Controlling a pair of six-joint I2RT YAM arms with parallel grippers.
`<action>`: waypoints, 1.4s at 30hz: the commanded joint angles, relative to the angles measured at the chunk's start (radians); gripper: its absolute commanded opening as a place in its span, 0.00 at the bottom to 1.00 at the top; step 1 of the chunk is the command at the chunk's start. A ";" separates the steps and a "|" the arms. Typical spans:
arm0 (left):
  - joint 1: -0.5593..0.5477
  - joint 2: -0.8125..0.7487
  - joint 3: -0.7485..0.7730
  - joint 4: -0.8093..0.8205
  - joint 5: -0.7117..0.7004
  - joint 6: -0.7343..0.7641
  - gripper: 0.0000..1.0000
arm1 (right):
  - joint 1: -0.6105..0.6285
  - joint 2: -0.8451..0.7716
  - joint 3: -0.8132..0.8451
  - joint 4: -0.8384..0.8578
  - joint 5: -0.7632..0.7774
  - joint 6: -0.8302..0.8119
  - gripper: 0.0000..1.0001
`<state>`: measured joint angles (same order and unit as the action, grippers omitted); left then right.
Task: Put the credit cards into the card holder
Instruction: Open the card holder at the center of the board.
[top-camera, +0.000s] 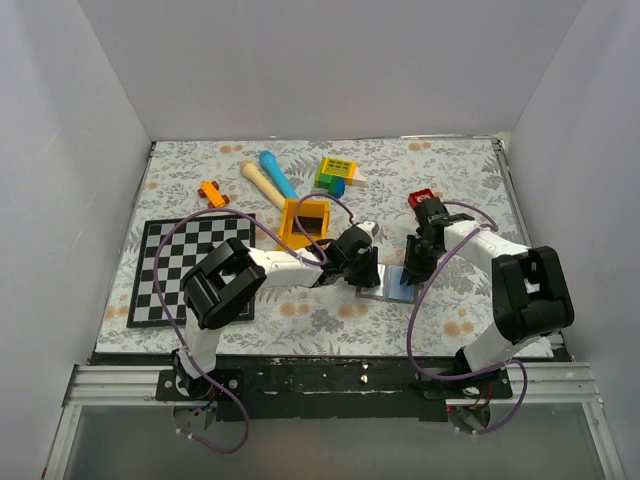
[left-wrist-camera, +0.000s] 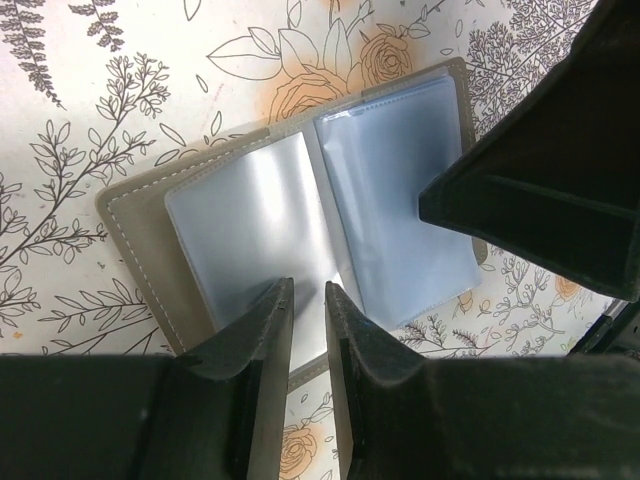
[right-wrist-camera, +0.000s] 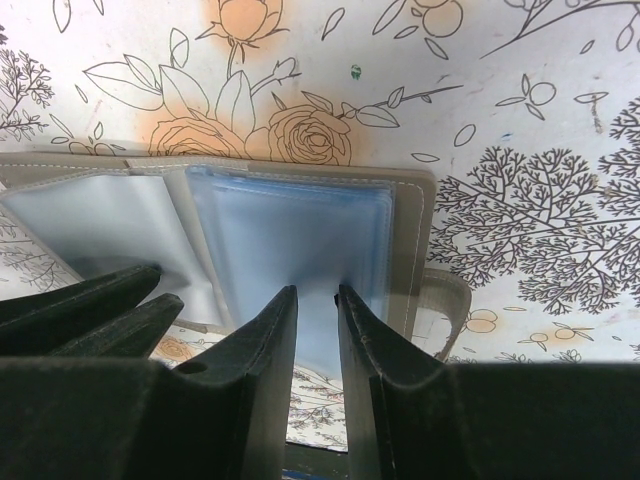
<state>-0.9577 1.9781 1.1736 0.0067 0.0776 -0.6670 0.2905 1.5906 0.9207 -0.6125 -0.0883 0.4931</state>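
on the flowery cloth (left-wrist-camera: 100, 80), left gripper (left-wrist-camera: 307, 295) and right gripper (right-wrist-camera: 317, 300), fingers slightly apart and holding nothing, seem to pin the card holder (left-wrist-camera: 140, 215) open.

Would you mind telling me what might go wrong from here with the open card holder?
The left pincer and right pincer both hover close together over the card holder, so they might collide. Its clear pockets look floppy; a fingertip pressing or dragging there could crease them or slide the holder across the tablecloth.
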 joint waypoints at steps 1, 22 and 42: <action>0.005 -0.012 -0.023 -0.022 -0.015 0.018 0.18 | 0.010 0.023 0.021 -0.038 0.035 -0.014 0.33; 0.007 -0.019 -0.071 -0.013 -0.015 0.006 0.09 | 0.121 0.072 0.096 -0.017 -0.013 -0.010 0.33; 0.007 -0.070 -0.101 -0.013 -0.024 0.009 0.08 | 0.122 0.144 0.112 0.096 -0.126 0.015 0.33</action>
<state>-0.9520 1.9648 1.1149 0.0750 0.0811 -0.6731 0.4061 1.7031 1.0054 -0.5728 -0.2047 0.4969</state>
